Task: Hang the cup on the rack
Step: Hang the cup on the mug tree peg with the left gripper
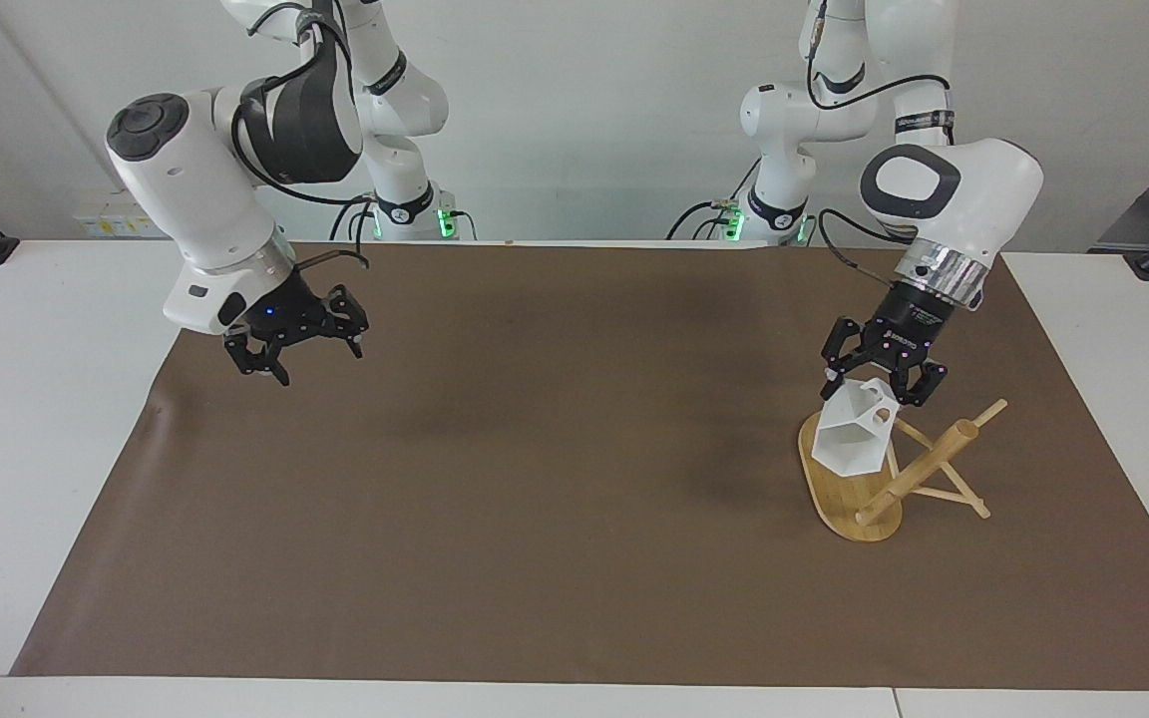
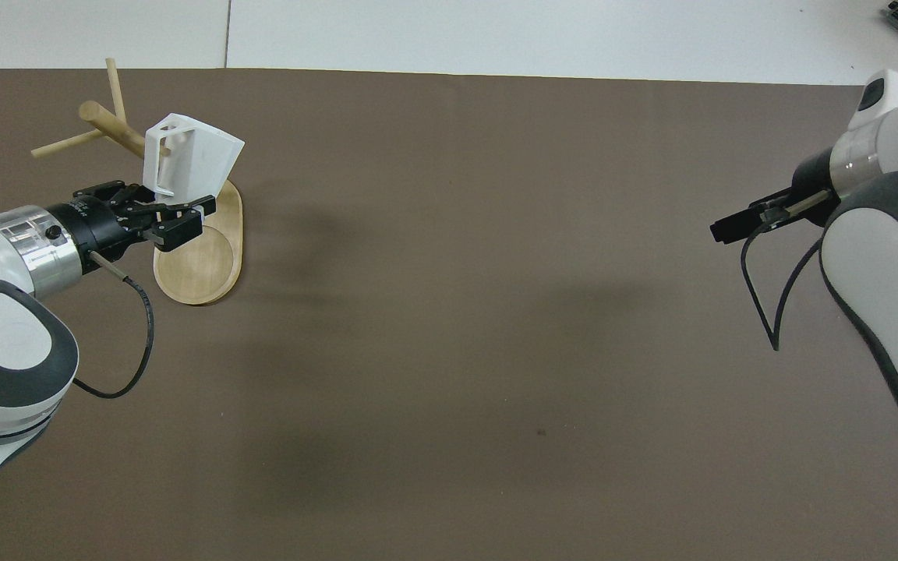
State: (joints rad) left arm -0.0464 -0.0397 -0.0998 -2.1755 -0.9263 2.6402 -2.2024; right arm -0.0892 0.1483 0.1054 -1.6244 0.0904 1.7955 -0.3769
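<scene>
My left gripper (image 1: pixel 879 384) is shut on the base end of the white faceted cup (image 1: pixel 854 436). The cup hangs tilted in the air over the rack's oval base (image 1: pixel 834 499). Beside it are the bamboo rack's thick post (image 1: pixel 919 474) and thin crossing pegs. In the overhead view the cup (image 2: pixel 193 160) covers the foot of the post (image 2: pixel 110 125), with the left gripper (image 2: pixel 172 212) over the base (image 2: pixel 199 269). I cannot tell whether the cup touches a peg. My right gripper (image 1: pixel 307 361) hangs open and holds nothing, raised over the mat at the right arm's end (image 2: pixel 727 231).
A brown mat (image 1: pixel 574 479) covers most of the white table (image 1: pixel 26 419). The rack stands on the mat toward the left arm's end. A black cable loops from each wrist.
</scene>
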